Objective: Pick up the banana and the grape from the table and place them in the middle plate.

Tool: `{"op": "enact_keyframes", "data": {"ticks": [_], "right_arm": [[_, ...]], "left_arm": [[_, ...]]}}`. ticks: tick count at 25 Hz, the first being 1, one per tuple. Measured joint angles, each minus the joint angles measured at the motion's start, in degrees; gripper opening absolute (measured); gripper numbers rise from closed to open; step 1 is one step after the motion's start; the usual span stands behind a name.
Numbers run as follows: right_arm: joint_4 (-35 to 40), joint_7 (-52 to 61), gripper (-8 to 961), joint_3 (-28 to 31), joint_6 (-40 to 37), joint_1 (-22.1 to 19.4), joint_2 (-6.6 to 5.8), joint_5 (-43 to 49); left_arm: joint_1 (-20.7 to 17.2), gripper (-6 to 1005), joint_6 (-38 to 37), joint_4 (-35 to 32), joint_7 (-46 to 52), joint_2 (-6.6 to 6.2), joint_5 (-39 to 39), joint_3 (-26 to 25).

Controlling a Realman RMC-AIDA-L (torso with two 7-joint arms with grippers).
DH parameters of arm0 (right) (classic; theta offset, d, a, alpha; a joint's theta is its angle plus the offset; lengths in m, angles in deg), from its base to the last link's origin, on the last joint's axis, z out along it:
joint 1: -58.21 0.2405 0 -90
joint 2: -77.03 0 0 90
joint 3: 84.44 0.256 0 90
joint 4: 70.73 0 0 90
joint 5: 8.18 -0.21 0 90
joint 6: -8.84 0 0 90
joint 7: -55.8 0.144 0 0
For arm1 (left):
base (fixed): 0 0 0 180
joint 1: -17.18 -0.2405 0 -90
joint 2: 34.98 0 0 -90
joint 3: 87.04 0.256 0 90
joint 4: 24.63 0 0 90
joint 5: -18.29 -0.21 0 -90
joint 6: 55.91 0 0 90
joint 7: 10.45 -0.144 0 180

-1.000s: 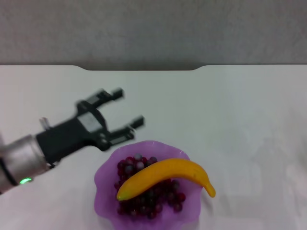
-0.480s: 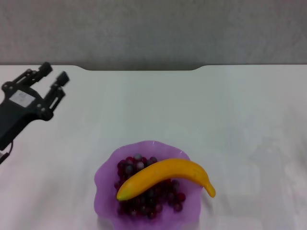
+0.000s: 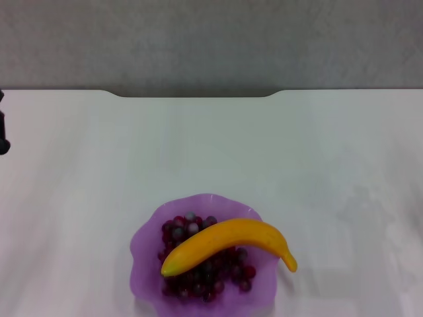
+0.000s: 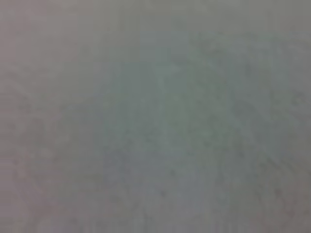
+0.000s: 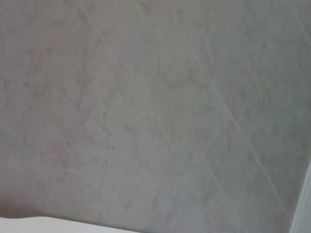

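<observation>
The yellow banana (image 3: pixel 228 244) lies across the bunch of dark red-purple grapes (image 3: pixel 193 271), and both rest inside the translucent purple scalloped plate (image 3: pixel 140 254) near the front of the white table (image 3: pixel 297 165). The banana's dark tip pokes over the plate's right rim. Only a dark sliver of my left gripper (image 3: pixel 2 142) shows at the far left edge of the head view, well away from the plate. My right gripper is out of view. Neither wrist view shows any of the task's objects.
The table's far edge has a shallow notch (image 3: pixel 195 94), with grey floor (image 3: pixel 211 39) beyond it. The right wrist view shows grey marbled floor (image 5: pixel 155 107) and a strip of white table edge (image 5: pixel 48 224).
My left gripper has drawn back from beside the plate to the far left, almost leaving the head view. The banana, grapes and plate have not moved.
</observation>
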Motion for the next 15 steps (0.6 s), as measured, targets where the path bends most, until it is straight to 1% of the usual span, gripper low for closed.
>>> {"op": "enact_keyframes", "data": {"ticks": [7,12,15], "right_arm": [[-0.94,0.03,-1,-0.07,2.75,0.12,0.06,-0.39],[-2.50,0.05,-1,-0.20,6.71,0.47,0.48,-0.56],[-3.13,0.05,-1,-0.22,9.70,0.20,0.72,-3.33]], "left_arm": [[1.83,29,0.27,3.25,-3.26,0.15,0.15,-1.30],[2.45,31,0.31,3.91,-3.32,0.13,0.21,-1.42],[2.50,31,0.58,4.15,-3.57,0.11,0.36,-1.69]]}}
